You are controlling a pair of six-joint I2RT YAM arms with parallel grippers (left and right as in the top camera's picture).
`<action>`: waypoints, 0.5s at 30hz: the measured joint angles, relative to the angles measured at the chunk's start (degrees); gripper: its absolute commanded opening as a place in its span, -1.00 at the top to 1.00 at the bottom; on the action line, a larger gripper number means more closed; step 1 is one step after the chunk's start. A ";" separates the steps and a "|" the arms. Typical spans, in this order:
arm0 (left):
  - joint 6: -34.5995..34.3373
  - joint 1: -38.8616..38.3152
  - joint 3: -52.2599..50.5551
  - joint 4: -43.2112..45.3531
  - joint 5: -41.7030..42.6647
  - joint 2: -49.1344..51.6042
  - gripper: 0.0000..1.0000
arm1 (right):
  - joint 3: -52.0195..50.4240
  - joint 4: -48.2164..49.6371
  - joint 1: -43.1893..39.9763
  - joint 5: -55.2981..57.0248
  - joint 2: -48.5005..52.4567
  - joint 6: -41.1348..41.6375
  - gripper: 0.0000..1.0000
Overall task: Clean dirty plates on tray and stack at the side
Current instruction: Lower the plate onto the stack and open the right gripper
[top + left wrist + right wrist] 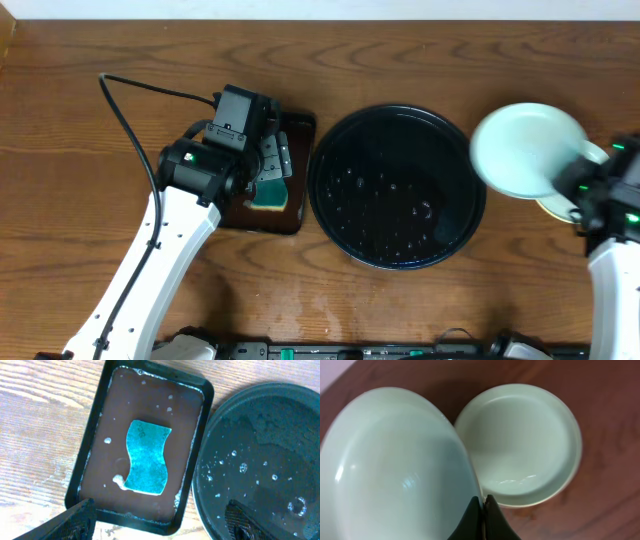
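- Right gripper clamps the rim of a pale mint plate, partly over a second plate, beside the black tray.
- Left gripper, jaws wide apart, hangs above a teal sponge.

Two small plates are counted at the right: one mint plate and one pale plate, of which only a rim is seen. One round black tray and one rectangular tray are shown, with one teal sponge. Two robot arms are counted, the left arm and the right arm.
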 measured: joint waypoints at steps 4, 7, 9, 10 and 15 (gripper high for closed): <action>-0.02 0.00 0.00 -0.04 -0.02 0.00 -0.66 | 0.00 2.16 -10.34 -2.29 4.90 2.95 0.98; 0.00 0.00 0.00 -0.02 -0.02 0.00 -0.65 | 0.00 5.55 -15.06 -2.86 10.05 4.72 0.98; -0.02 0.00 0.00 -0.02 -0.02 0.00 -0.65 | 0.00 6.84 -16.70 -3.23 12.92 5.35 0.98; 0.00 0.00 0.00 -0.02 -0.02 0.00 -0.65 | 0.00 7.28 -17.49 -3.37 14.75 5.62 0.92; 0.00 0.00 0.00 -0.02 -0.02 0.00 -0.66 | -0.02 13.07 -18.10 -5.09 20.37 3.91 -0.11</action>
